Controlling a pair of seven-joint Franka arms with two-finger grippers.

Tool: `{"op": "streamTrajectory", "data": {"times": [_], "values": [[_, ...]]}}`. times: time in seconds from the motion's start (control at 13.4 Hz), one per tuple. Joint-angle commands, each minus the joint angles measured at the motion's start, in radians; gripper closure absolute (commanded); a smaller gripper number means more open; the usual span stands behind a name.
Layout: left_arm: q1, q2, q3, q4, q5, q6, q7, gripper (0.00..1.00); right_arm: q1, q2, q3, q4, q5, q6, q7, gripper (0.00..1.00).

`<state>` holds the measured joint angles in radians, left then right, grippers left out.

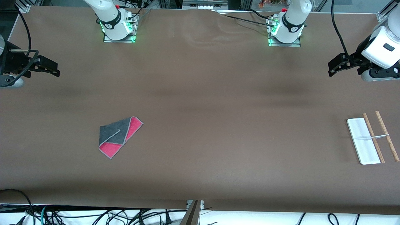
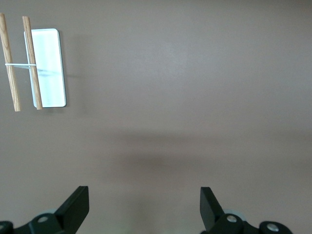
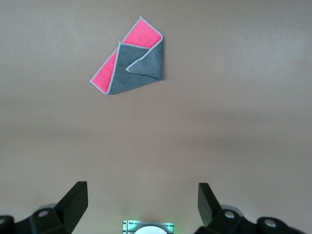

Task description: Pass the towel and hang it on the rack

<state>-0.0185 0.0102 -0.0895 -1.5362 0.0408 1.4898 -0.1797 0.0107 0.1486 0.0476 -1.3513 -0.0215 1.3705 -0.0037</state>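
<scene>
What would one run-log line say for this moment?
towel: folded, flat on table | rack: bare | left gripper: open, waiting | right gripper: open, waiting

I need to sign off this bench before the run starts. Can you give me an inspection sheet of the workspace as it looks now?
Surface: brown table, bare between the things.
Towel: lying folded on the table toward the right arm's end, grey face with pink showing, untouched.
Rack: toward the left arm's end; white base, two wooden rods, thin crossbar; nothing hung on it.
Clutter: nothing seen.
Right gripper: jaws open, empty, up in the air at its end of the table, waiting.
Left gripper: jaws open, empty, up in the air at its end, waiting.
Cables: black leads at both bases; a tangle below the table's near edge.
Surroundings: metal framing along the edges.
</scene>
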Motion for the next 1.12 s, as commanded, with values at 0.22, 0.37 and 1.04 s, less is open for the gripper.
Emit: {"op": "streamTrajectory", "data": {"times": [0.22, 0.37, 1.04], "values": [[0.002, 0.01, -0.003, 0.022, 0.03, -0.003, 0.005, 0.0, -0.012, -0.011, 0.02, -0.011, 0.009, 0.015, 0.011, 0.0], [0.002, 0.01, -0.003, 0.022, 0.03, -0.003, 0.005, 0.0, -0.012, -0.011, 0.02, -0.009, 0.009, 0.016, 0.011, 0.0], [0.002, 0.013, -0.003, 0.025, 0.03, -0.003, 0.005, 0.0, 0.027, 0.049, 0.02, -0.012, 0.006, 0.004, 0.014, 0.0]]}}
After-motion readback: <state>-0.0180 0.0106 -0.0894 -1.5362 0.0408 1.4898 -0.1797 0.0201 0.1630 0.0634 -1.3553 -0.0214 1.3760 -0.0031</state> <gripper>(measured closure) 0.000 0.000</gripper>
